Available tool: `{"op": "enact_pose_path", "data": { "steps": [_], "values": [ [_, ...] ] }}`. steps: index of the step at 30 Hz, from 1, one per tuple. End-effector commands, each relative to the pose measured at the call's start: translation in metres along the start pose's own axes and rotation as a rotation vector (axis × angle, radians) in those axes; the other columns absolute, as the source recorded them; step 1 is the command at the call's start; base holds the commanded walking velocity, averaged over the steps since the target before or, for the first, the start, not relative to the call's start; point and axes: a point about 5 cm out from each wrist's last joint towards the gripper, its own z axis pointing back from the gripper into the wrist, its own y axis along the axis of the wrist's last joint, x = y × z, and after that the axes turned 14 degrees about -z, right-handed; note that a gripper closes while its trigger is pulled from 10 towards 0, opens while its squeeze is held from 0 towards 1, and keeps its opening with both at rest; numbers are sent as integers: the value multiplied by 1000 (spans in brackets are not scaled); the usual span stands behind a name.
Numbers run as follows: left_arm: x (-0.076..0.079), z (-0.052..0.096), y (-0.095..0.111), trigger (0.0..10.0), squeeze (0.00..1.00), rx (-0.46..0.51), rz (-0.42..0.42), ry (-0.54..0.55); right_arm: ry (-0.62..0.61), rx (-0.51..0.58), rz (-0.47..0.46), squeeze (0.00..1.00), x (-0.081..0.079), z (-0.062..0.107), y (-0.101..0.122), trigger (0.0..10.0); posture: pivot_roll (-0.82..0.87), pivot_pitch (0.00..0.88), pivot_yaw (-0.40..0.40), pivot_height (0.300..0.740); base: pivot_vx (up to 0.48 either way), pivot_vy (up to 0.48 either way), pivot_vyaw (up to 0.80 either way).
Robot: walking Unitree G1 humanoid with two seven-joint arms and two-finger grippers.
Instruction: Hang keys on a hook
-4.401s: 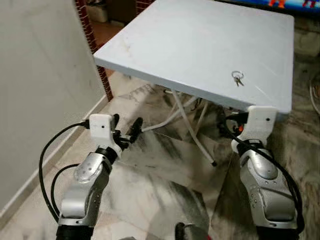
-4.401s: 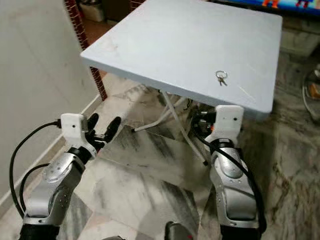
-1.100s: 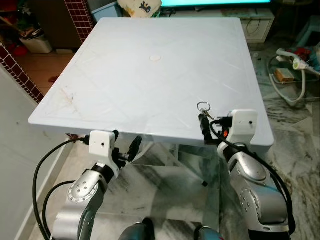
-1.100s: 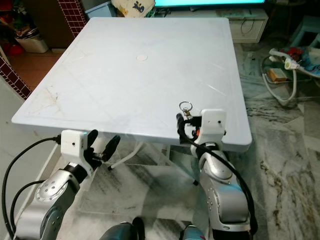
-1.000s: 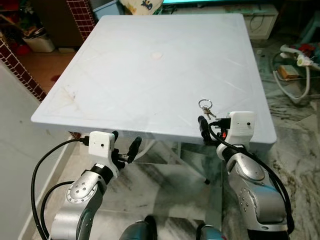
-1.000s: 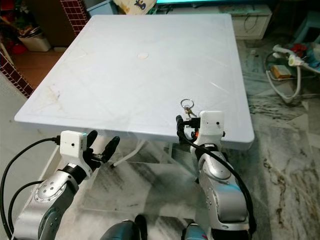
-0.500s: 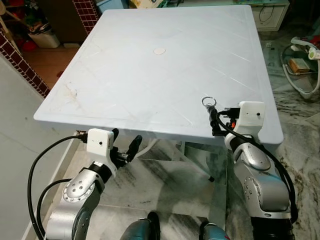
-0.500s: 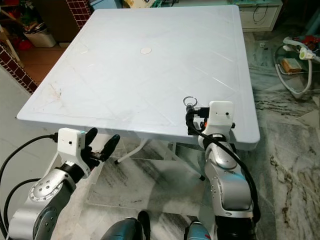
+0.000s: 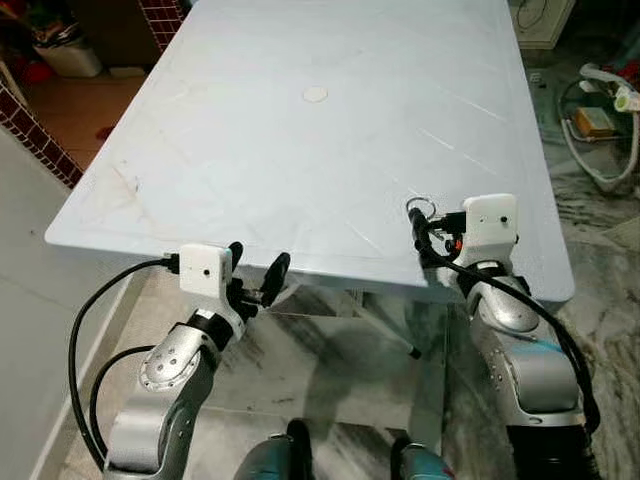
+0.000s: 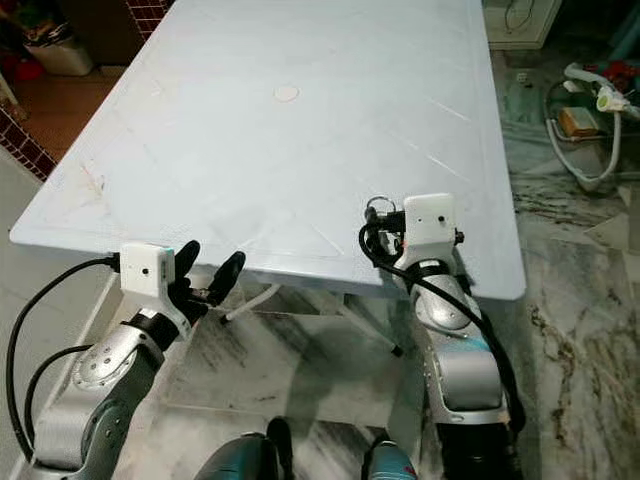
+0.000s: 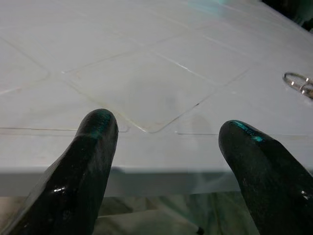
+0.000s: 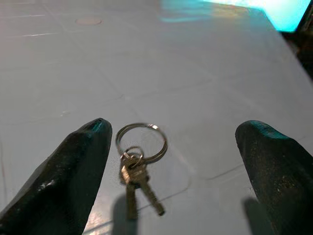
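A small bunch of keys on a metal ring lies flat on the white table, close to its near right edge. My right gripper is open just above the tabletop, and the keys lie between its two fingers without touching either one. From the head camera the key ring peeks out just ahead of the right gripper. My left gripper is open and holds nothing, level with the table's near edge. The key ring is off to its right.
A small round disc marks the table's middle. The table's folding legs stand below, on a marbled floor. A brick pillar and a pale wall are on the left. A hose and clutter lie on the floor to the right.
The camera has shifted closer to the table. My right gripper has moved forward over the table edge, so the keys now lie between its fingers. The left gripper is nearer the table edge.
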Motion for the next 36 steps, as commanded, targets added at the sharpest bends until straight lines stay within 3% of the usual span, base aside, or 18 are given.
{"op": "enact_pose_path", "data": {
  "steps": [1, 6, 9, 18, 27, 30, 31, 32, 34, 36],
  "values": [
    [-2, 0, -2, 10000, 0, -4, 0, 19, 19, -2, 9, 0, -5, -2, -1, 10000, -37, 254, 62, 740, 0, 0, 0],
    [0, -7, 0, 10000, 0, 18, 21, 27, 15, 0, 30, 0, -5, -8, 0, 10000, -43, 258, 55, 740, 0, 0, 0],
    [1, -13, 4, 10000, 0, 31, 25, 36, 12, -28, -44, 0, -2, -15, 1, 10000, -50, 266, 55, 740, 0, 0, 0],
    [-4, -11, 2, 10000, 0, 25, 9, 41, -3, -43, -86, 0, 5, -26, 0, 10000, -41, 271, 67, 740, 0, 0, 0],
    [-1, -11, 2, 10000, 0, 25, 7, 32, 42, -100, -122, 0, -8, -38, -13, 10000, -33, 274, 73, 740, 0, 0, 0],
    [-2, -11, 2, 10000, 0, 22, 4, 34, 57, -132, -117, 0, -12, -43, -22, 7686, -28, 274, 71, 740, 0, 0, 0],
    [-2, -11, 2, 10000, 0, 22, 4, 35, 60, -141, -120, 0, -13, -44, -25, 3882, -25, 274, 70, 740, 0, 0, 0],
    [-2, -11, 2, 10000, 0, 22, 4, 35, 60, -141, -120, 0, -13, -44, -25, 3882, -25, 274, 70, 740, 0, 0, 0],
    [-2, -11, 2, 10000, 0, 22, 3, 38, 78, -161, -119, 0, -15, -46, -31, 0, -21, 274, 68, 740, 0, 0, 0],
    [-2, -11, 2, 10000, 0, 22, 3, 39, 76, -183, -115, 0, -16, -47, -35, 0, -20, 273, 68, 740, 0, 0, 0]
  ]
}}
